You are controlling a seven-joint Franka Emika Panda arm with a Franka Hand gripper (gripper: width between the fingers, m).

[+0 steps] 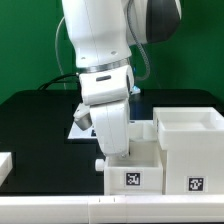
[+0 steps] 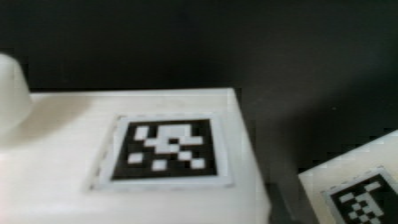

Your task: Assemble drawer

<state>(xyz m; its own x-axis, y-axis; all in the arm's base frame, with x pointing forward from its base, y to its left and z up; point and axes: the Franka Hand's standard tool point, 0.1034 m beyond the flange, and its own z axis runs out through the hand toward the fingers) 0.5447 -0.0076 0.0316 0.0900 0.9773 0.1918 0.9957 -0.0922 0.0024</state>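
Two white drawer parts stand at the table's front. The lower part [image 1: 135,170] carries a tag on its front. A taller open-topped box [image 1: 190,140] with its own tag stands touching it on the exterior view's right. My gripper [image 1: 104,158] reaches down at the lower part's far-left corner, and the hand hides its fingertips. The wrist view shows a flat white drawer surface [image 2: 71,150] with a tag [image 2: 169,150] close below. A second tagged white part [image 2: 365,195] lies across a dark gap. No fingers show there. A rounded white shape [image 2: 9,95] sits at the frame's edge.
The marker board [image 1: 82,125] lies on the black table behind the arm. Another white piece [image 1: 5,162] sits at the exterior view's left edge. A low white rim [image 1: 60,208] runs along the table's front.
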